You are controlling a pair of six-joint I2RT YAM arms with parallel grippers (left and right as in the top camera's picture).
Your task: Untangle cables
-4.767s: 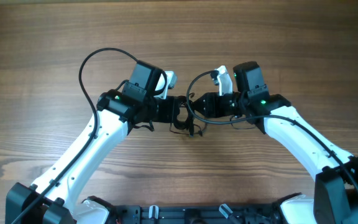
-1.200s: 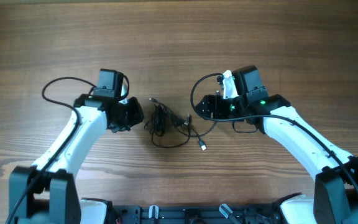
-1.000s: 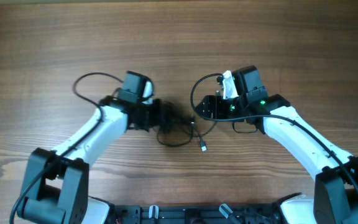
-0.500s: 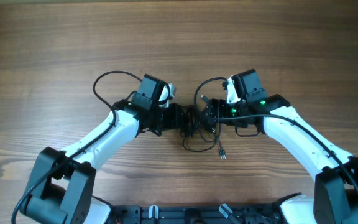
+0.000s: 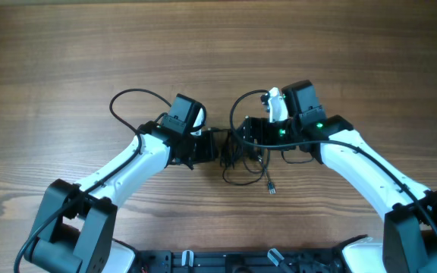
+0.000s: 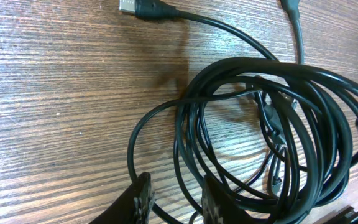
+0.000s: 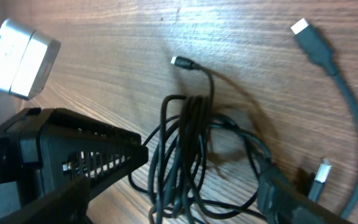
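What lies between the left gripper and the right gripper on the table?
The tangle of black cables lies between the left gripper and the right gripper; the overhead view shows it.

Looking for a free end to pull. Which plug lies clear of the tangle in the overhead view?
The silver-tipped plug on the single cord trailing from the tangle toward the robot's base; other ends show at its far side, by the grippers.
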